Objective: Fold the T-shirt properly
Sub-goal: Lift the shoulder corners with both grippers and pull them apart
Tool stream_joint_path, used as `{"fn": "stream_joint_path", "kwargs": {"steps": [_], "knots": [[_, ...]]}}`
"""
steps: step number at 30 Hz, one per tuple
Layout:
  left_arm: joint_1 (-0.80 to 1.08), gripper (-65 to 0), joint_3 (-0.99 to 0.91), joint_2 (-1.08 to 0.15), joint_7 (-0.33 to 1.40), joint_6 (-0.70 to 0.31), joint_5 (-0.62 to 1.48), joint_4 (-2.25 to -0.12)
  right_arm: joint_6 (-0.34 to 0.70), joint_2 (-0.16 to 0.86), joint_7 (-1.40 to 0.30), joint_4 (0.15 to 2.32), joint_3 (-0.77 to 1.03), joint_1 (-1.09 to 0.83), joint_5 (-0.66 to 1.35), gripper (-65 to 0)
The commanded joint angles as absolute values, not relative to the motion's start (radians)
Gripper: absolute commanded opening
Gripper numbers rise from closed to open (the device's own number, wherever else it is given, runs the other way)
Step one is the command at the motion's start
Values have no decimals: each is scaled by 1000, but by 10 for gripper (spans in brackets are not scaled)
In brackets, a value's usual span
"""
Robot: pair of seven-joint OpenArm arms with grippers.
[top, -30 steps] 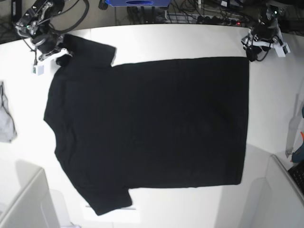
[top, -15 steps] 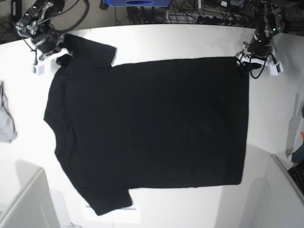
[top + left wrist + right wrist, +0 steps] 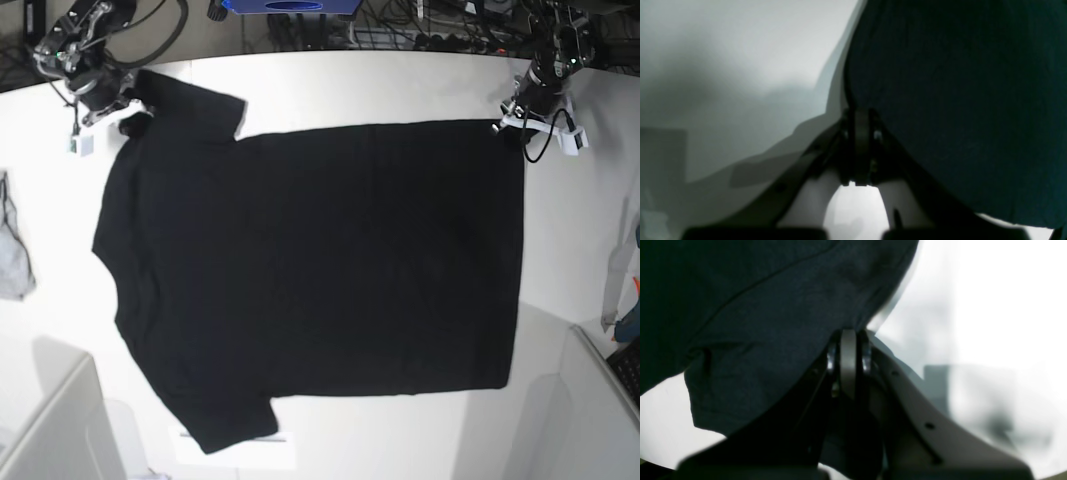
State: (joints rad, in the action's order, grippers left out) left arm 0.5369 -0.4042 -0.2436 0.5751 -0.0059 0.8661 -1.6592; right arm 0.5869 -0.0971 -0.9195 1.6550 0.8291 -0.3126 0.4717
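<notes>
The black T-shirt (image 3: 320, 270) lies spread flat on the white table (image 3: 400, 90), plain side up, collar end to the left and hem to the right. My left gripper (image 3: 512, 122) sits at the far hem corner. In the left wrist view it (image 3: 858, 111) is shut, and the edge of the T-shirt (image 3: 957, 100) runs into its tips. My right gripper (image 3: 128, 112) is at the far sleeve. In the right wrist view it (image 3: 848, 333) is shut, with the sleeve cloth of the T-shirt (image 3: 756, 306) bunched around its tips.
A small grey cloth (image 3: 12, 250) lies at the left table edge. White bins stand at the near left (image 3: 60, 430) and near right (image 3: 600, 400). Cables (image 3: 420, 30) run along the back. A white sheet (image 3: 240, 450) shows under the near sleeve.
My left gripper has moved from beside the table's far right in to the hem corner and has gone from open to shut. The right arm and the T-shirt have stayed put.
</notes>
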Motion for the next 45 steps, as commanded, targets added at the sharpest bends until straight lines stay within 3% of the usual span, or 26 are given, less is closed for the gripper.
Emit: {"fn": "stream_joint_path", "kwargs": {"steps": [1,15,24,30,35,45], "knots": [[556,-650,-406,-252,602,4,858,-1684,581,-97,-966,1667,831,-334,429,-650],[720,-650,-530,-300,604,4,858,-1868,581,-128,-1001,1876,829,-438,437,-650],[716,-650,-568,-291,774,4,880,-1974,575,-120,-1089,1985,829,-499,730,-650],[713,-650,-713,-300,924,5,1086,-1968,573,-102,-1170,1985,878,-407,725,-650],[656,-650,-743,-298,1006,8,1136,-1969,573,-84,-1254,1983,891,-306,725,-650],[475,-650,-746,-272,1152,13,1132,-1962,432,-50,-1280,1952,845,-127,723,-650]]}}
